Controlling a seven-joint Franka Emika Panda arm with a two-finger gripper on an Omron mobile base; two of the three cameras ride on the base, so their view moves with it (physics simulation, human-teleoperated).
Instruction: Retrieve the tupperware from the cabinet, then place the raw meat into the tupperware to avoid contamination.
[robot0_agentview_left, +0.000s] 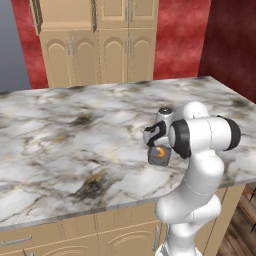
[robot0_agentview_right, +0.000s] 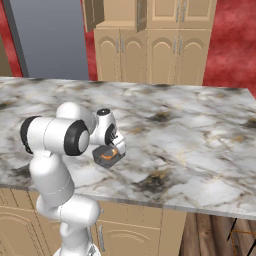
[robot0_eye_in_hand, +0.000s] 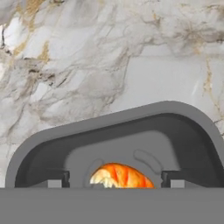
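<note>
At the bottom of the hand view, the pincer (robot0_eye_in_hand: 113, 183) is seen with its two dark fingertips (robot0_eye_in_hand: 57, 180) spread wide apart, one toward each end of the grey tupperware (robot0_eye_in_hand: 131, 131); nothing is pinched between them. Between the tips, low in the middle of that view, the raw meat (robot0_eye_in_hand: 121, 176) lies on the floor of the tub as a small orange curl, so it is judged to be already inside the container. In the left base view the tupperware (robot0_agentview_left: 159, 155) sits right of centre on the marble tabletop (robot0_agentview_left: 75, 145), just under the hand, with the orange meat (robot0_agentview_left: 160, 153) showing in it; in the right base view the same tub (robot0_agentview_right: 107, 155) lies left of centre, below the pincer (robot0_agentview_right: 116, 145). The meat is judged to be light, soft and probably slippery, easily crushed, best taken across the thick middle of its curl with little force. The tub looks stiff, light and smooth-walled; a hold over one wall at the rim would suit it, and it may slide on the polished stone if nudged. Farthest off, at the top of the left base view, the cabinet (robot0_agentview_left: 100, 50) stands against the red wall, an upper door ajar.
</note>
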